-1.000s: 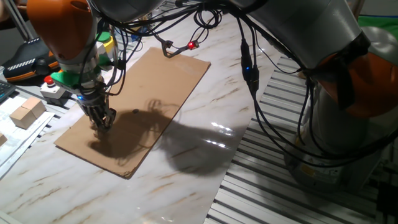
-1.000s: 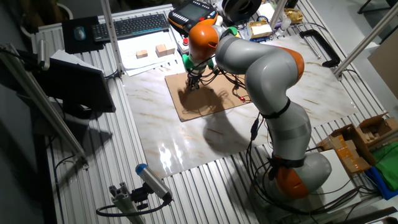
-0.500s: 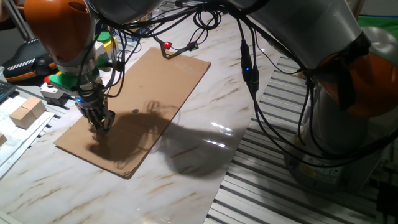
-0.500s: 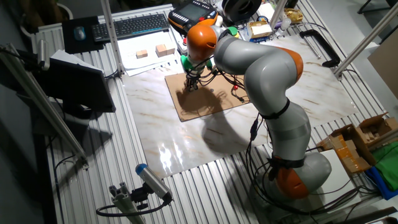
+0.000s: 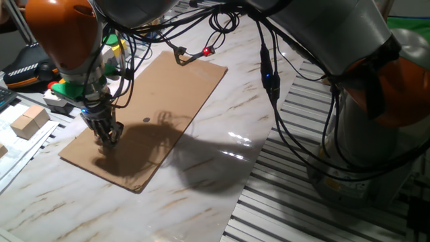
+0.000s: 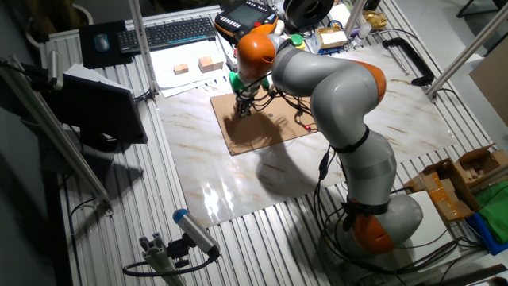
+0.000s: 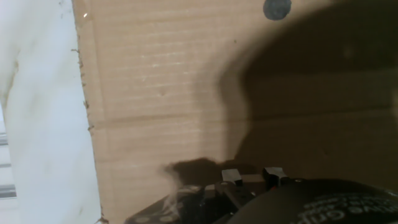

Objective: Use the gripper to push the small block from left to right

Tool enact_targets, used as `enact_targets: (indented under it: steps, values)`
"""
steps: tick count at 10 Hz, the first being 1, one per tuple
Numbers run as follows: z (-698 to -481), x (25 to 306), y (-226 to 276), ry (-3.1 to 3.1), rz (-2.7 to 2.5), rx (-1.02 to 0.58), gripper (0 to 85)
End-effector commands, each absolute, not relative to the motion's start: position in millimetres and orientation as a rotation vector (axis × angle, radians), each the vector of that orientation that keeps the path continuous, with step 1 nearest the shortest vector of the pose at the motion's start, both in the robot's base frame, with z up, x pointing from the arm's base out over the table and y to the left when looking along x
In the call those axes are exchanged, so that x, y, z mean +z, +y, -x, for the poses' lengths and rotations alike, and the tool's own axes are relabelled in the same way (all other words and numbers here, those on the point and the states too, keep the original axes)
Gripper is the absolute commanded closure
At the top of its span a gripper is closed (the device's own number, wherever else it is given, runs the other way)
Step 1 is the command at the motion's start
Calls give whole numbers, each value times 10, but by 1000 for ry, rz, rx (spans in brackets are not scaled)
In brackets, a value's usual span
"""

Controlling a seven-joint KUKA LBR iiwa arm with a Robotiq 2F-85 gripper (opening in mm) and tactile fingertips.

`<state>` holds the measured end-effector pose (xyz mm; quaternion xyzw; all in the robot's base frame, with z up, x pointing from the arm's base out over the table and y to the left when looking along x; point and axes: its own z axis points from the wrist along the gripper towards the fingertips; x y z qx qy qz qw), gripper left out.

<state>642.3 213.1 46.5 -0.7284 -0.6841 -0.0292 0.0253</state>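
Small block, the object of the push, cannot be identified with certainty: nothing block-like lies on the cardboard sheet (image 5: 181, 87), and the only blocks in view are pale wooden blocks (image 5: 30, 121) resting on white paper beyond the sheet's left edge, well apart from the gripper (image 5: 107, 136). The gripper stands low over the near left corner of the sheet, its thin fingers pointing down, their tips at or just above the cardboard. The fingers are drawn near together, but they are not fully closed. The step in hand is judged to be the approach or the start of the sweep. The next move calls for a low, level travel rightward across the sheet, with the tips kept on the block's left face so that it slides rather than tips. One fixed view shows the gripper's height and a small dark spot (image 5: 146, 121) just to its right. The other fixed view (image 6: 241, 111) shows two wooden blocks (image 6: 210, 63) near a keyboard (image 6: 171, 33). The hand view shows what neither gives: two square fingertips (image 7: 231, 176) side by side with a narrow gap, and bare cardboard ahead of them.
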Motion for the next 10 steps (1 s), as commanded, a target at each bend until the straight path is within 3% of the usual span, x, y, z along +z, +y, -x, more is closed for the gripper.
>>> enact_targets:
  steps: [1, 10]
  values:
    - [-6423, 466, 2139, -2114, 2254, -90, 840]
    - [-6488, 444, 2009, -2137, 2230, -92, 840]
